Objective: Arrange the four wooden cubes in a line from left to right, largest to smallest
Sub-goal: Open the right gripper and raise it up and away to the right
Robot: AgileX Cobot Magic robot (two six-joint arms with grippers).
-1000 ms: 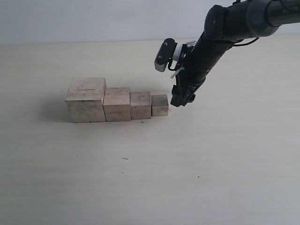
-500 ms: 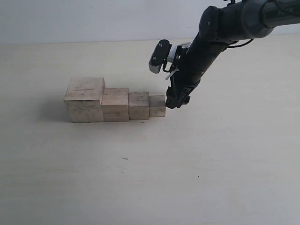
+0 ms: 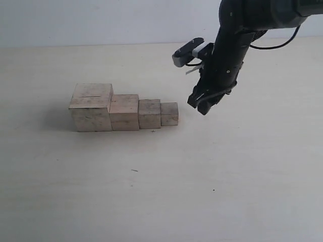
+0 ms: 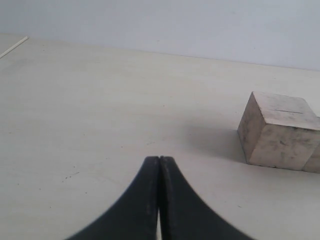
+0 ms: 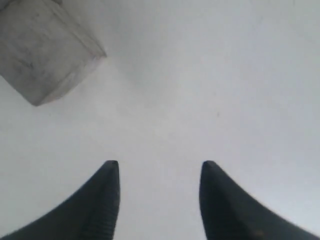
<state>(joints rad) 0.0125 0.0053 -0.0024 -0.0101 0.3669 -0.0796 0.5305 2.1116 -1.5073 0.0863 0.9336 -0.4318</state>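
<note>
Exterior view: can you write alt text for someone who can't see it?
Four pale wooden cubes stand in a tight row on a table, largest cube left, smallest cube right. A black robot arm's empty fingers hover beside the smallest.

The arm point(image 3: 229, 50) at the upper right of the frame is glossy black and rounded. A thin black cable point(image 3: 275, 47) loops off it, and a small grey camera box point(image 3: 186, 52) sits above its black, taper-fingered hand point(image 3: 200, 108).
</note>
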